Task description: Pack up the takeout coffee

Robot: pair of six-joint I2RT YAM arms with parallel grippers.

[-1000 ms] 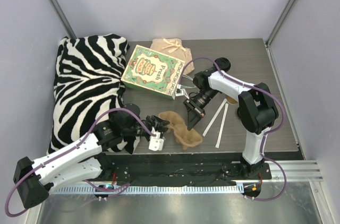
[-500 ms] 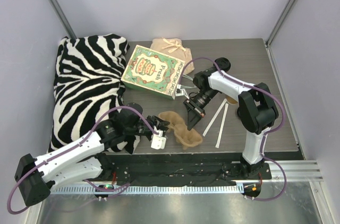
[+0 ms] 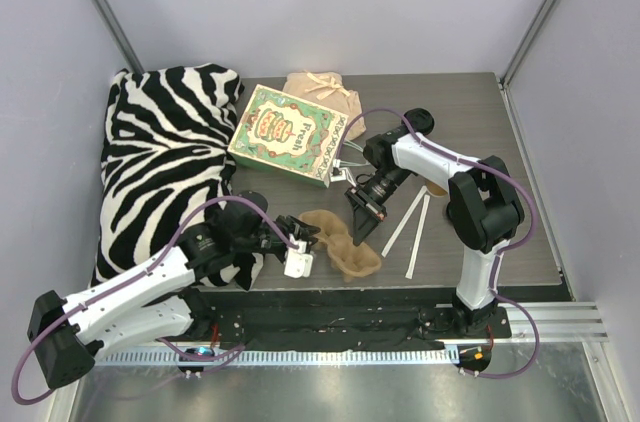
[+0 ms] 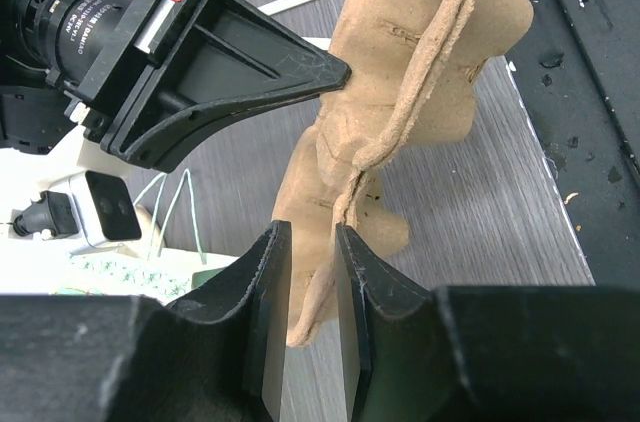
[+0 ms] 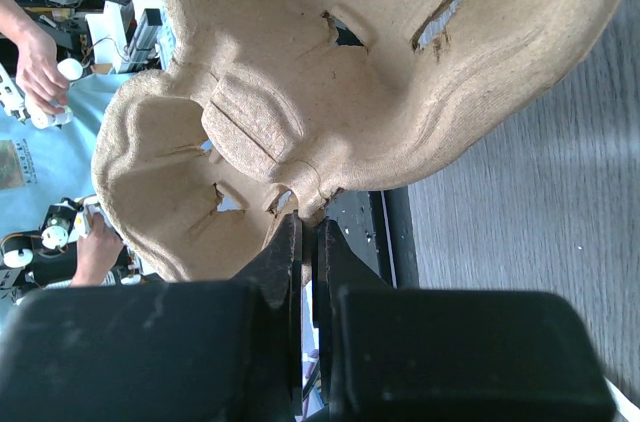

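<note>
Zebra cushion point(image 3: 165, 162) fills 9 o'clock. At 6, by the table's point(image 3: 520, 142) near edge, right gripper point(image 5: 305, 232) pinches the pulp carrier point(image 3: 345, 247), its wells bare, left gripper still open at its edge. The takeout coffee point(image 3: 433, 185) peeks from behind the right arm at 3 o'clock.

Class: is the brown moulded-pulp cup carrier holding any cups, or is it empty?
Empty. The brown moulded-pulp cup carrier shows bare wells in the right wrist view; no cup sits in it.
</note>
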